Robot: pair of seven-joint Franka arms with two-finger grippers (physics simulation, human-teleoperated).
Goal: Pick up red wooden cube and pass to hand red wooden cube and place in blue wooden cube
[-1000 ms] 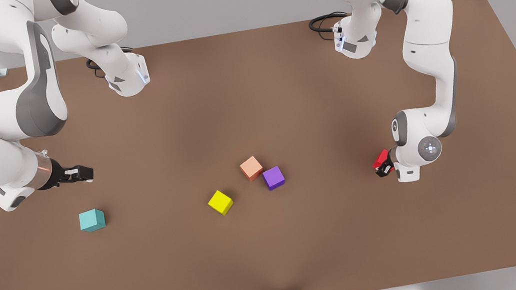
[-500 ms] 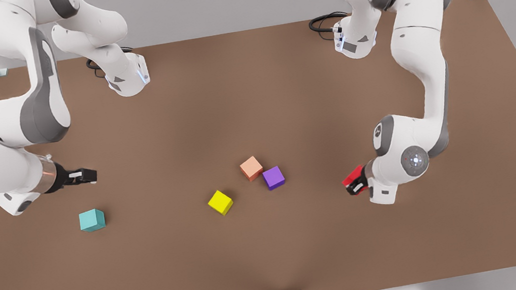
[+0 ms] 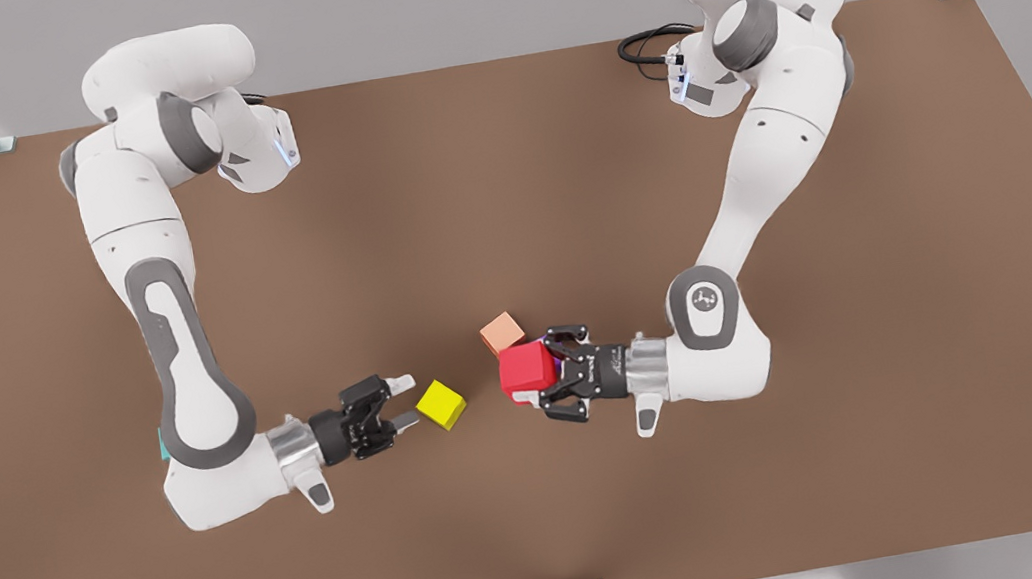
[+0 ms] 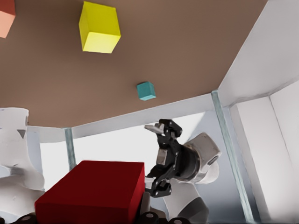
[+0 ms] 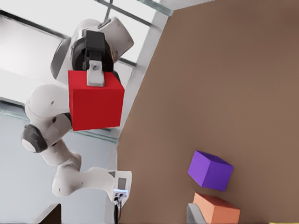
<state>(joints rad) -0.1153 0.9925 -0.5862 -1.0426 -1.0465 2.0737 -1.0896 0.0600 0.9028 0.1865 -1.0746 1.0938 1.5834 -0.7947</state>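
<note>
Front view: my left gripper (image 3: 538, 375), on the front view's right, has its fingers clamped on the red wooden cube (image 3: 525, 369), held above the surface (image 3: 461, 186) near the salmon cube (image 3: 502, 332). My right gripper (image 3: 403, 402) faces it with fingers spread, just beside the yellow cube (image 3: 441, 404).

Left wrist view: red wooden cube (image 4: 93, 191) close up, right gripper (image 4: 153, 157) beyond it, blue wooden cube (image 4: 146, 91) far off on the surface.

Right wrist view: red wooden cube (image 5: 96, 99) gripped opposite; purple cube (image 5: 210, 170) below on the surface.

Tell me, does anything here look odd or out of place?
Nothing looks damaged or spilled. The red wooden cube is off the table, clamped in the left gripper, facing the right gripper, whose jaws stand open.
</note>
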